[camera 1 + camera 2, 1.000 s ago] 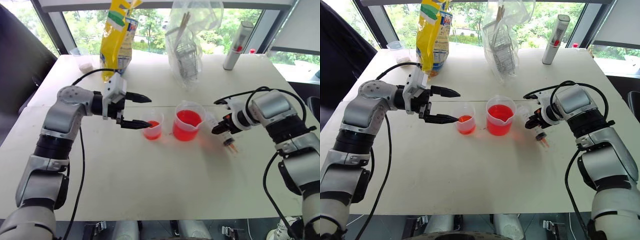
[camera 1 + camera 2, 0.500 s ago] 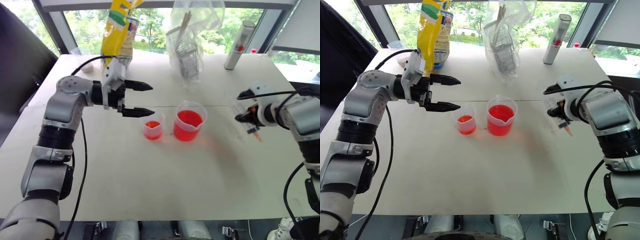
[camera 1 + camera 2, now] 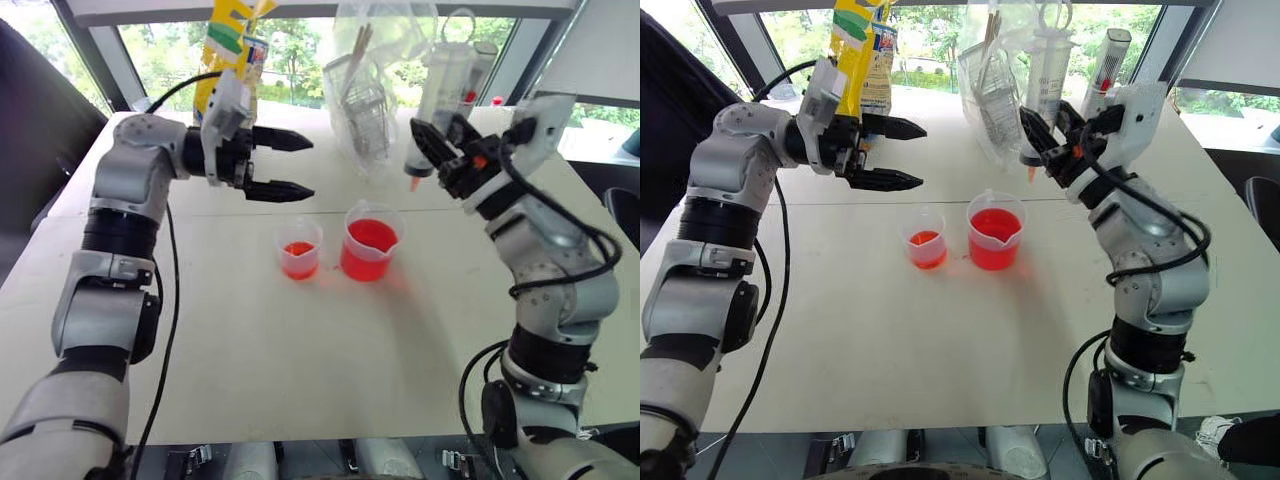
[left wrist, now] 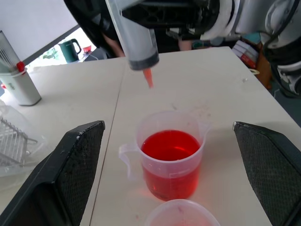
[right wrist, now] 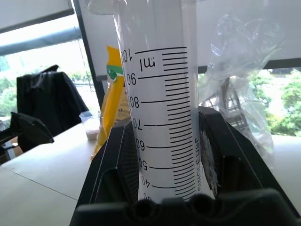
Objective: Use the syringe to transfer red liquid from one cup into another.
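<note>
Holding the syringe (image 3: 437, 95) upright in mid-air, the right gripper (image 3: 450, 150) is clamped on the barrel, red tip down, above and just behind the larger beaker (image 3: 370, 243), toward the table's (image 3: 300, 370) far right side. The plunger looks pushed in, so judged empty; step in hand is taken to be the draw.

The beaker and the smaller cup (image 3: 300, 248) are seen side by side near the table's middle, apart, both holding red liquid (image 3: 371, 236). The left gripper (image 3: 280, 166) is held with its fingers spread wide and nothing in them, above and left of the smaller cup.

- Tip should be centred over the beaker before lowering.
- Barrel should be kept vertical, rim not clipped.
- Tip should be submerged before the plunger is pulled.
- Plunger would likely be worked by the free left gripper.
</note>
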`<control>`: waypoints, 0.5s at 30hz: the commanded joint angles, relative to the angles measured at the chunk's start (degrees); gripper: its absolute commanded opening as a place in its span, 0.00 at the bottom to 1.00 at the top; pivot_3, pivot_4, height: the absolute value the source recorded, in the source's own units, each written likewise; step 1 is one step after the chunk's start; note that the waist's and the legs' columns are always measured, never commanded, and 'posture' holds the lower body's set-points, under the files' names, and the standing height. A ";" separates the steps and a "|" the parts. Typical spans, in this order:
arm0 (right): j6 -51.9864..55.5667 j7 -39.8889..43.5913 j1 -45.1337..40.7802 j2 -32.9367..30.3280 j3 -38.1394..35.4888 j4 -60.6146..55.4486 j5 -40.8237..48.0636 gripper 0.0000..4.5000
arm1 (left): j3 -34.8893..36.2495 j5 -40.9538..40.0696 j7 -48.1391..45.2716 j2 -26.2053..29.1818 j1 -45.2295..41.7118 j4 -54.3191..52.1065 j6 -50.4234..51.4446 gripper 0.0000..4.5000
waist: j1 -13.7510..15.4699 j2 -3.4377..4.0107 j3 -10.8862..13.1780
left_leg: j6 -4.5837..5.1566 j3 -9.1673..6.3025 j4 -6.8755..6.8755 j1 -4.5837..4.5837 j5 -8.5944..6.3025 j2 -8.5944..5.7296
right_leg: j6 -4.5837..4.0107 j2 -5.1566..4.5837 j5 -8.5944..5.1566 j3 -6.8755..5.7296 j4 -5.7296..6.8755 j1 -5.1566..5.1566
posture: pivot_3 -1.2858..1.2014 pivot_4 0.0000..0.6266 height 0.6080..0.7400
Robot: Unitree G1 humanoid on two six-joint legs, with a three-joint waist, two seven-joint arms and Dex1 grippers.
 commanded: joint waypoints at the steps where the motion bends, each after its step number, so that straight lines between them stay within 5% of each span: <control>1: -9.40 1.70 2.03 2.94 3.47 1.98 -0.73 0.31 | 1.28 0.23 -1.15 0.15 -2.50 0.19 -0.74 1.00 | -0.08 0.02 0.01 | 0.00 -0.01 0.00 0.00 0.00 0.00 | 0.00 0.00 0.00 0.00 0.00 0.00 | 0.52 0.24 0.99; 15: -27.63 3.55 11.49 5.39 11.80 14.33 -7.61 0.31 | 1.76 0.44 1.28 -2.19 -4.95 -0.05 2.00 1.00 | -0.32 0.02 0.01 | -0.03 -0.04 0.04 0.03 0.02 0.00 | 0.00 0.01 0.00 -0.01 0.08 0.02 | 0.52 0.24 0.99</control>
